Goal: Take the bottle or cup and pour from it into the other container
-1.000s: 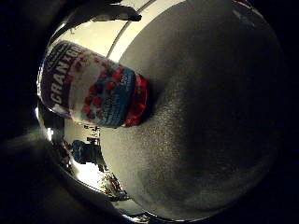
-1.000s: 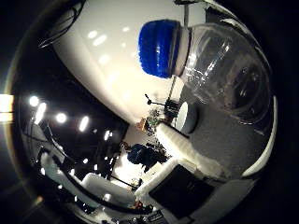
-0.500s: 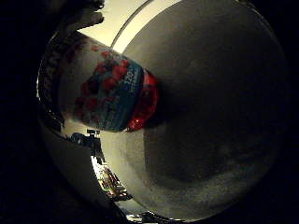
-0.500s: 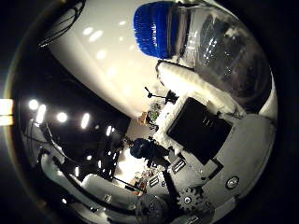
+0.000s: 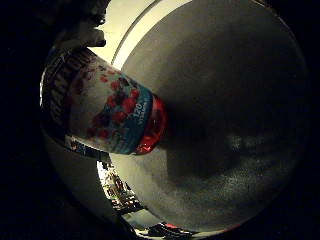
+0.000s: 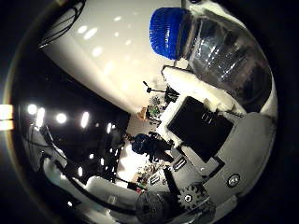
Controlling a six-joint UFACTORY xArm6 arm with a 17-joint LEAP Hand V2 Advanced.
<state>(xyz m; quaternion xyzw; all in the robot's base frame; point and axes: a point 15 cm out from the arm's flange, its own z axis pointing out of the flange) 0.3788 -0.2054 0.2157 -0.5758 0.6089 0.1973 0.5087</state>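
Clear plastic fills the thumb-side view: the bottle [image 6: 224, 56] with its blue cap [image 6: 168, 32] lies close against the palm, the hand [image 6: 201, 121] curling a finger beside it; its base rests on the grey table [image 5: 235, 100]; firm your grasp before lifting; keep the bottle upright.

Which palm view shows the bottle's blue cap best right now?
The thumb side palm view: the ribbed blue cap tops the clear plastic bottle there. The little finger side view shows only its labelled lower body, no cap.
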